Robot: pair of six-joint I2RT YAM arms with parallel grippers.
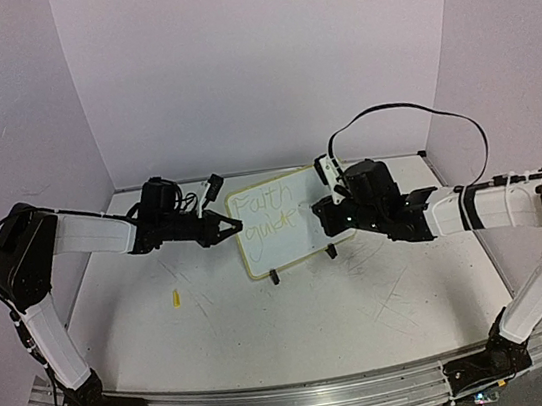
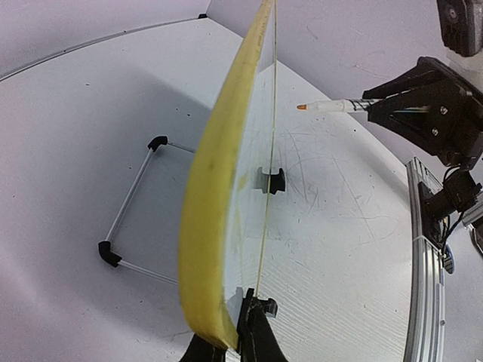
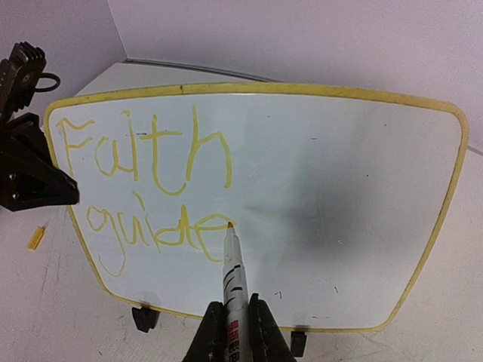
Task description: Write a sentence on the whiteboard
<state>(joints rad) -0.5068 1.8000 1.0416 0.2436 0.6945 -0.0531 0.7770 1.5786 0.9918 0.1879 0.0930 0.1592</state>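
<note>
Right end effector (image 3: 234, 335) is closed around a white marker pen (image 3: 235, 275), its orange tip held at the yellow lettering on the yellow-rimmed white whiteboard (image 3: 324, 173), which stands on the white worktop (image 1: 269, 334). Left end effector (image 2: 240, 332) is clamped on the board's edge. The wire stand (image 2: 132, 196) is shown only from the left wrist.

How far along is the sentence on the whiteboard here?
Done: "Faith" and, beneath it, "guide" stand in yellow on the whiteboard. In hand: the right end effector grips the marker, tip at the final "e"; the left end effector clamps the board's edge. Left: the board's right half is blank, so the sentence looks unfinished.
</note>
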